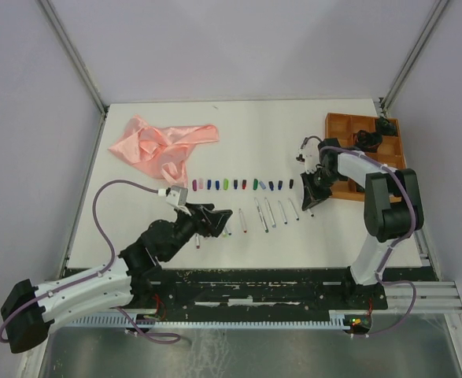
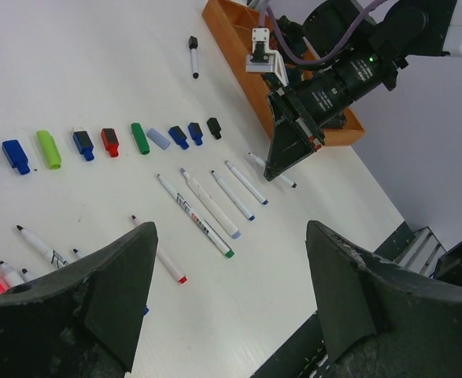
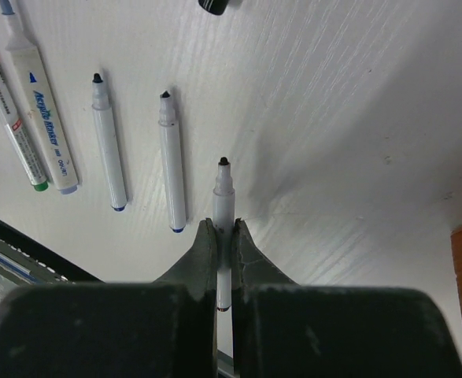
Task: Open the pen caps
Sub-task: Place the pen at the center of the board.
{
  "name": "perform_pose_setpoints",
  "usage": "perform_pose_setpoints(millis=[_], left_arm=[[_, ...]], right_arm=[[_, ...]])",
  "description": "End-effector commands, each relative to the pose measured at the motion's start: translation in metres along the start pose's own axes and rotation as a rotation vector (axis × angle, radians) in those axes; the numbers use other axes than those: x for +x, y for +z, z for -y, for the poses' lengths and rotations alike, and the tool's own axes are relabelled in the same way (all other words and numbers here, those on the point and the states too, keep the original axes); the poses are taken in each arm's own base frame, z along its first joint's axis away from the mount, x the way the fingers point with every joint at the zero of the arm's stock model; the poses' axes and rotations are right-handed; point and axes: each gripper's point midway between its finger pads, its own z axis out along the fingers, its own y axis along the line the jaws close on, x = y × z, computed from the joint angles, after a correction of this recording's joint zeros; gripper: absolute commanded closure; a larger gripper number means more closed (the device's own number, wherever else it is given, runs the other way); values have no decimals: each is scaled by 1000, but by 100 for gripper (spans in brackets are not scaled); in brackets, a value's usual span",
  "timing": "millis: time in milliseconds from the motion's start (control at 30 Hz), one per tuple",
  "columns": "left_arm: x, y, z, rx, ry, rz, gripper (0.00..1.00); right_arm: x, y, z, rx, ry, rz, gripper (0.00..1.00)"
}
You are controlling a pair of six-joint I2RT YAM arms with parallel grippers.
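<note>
Several pen caps (image 1: 242, 185) lie in a row across the middle of the table; in the left wrist view they show as blue, green, red and black caps (image 2: 110, 142). Uncapped white pens (image 1: 266, 213) lie side by side below the row, and the same pens (image 2: 208, 202) appear in the left wrist view. My right gripper (image 3: 223, 228) is shut on a white pen (image 3: 223, 189) with a bare black tip, low over the table at the row's right end (image 1: 309, 201). My left gripper (image 2: 231, 228) stands open and empty above the pens at the left (image 1: 224, 222).
An orange compartment tray (image 1: 333, 126) sits at the back right, close behind the right arm. A pink cloth (image 1: 164, 146) lies crumpled at the back left. One pen with a black cap (image 2: 193, 57) lies alone near the tray. More pens (image 2: 38, 246) lie under the left gripper.
</note>
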Motion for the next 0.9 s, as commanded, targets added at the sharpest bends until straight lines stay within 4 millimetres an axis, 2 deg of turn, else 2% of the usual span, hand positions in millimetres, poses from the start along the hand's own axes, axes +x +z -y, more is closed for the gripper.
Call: perform_pose_setpoints(millis=[0,400,700,867], left_arm=[[-16,0,5,9,-58,70,18],[-15,0,2,1,-67,81,17],[-15,-1,2,5,-67,81,17],[-15,-1,3,10,-70,81,17]], right_arm=[[-16,-2,2,41,-2,19,96],[-17,10,4,45,32,-3,89],[-18,9,5,55,36,-10,77],[-18,7,3,45,35,-7,74]])
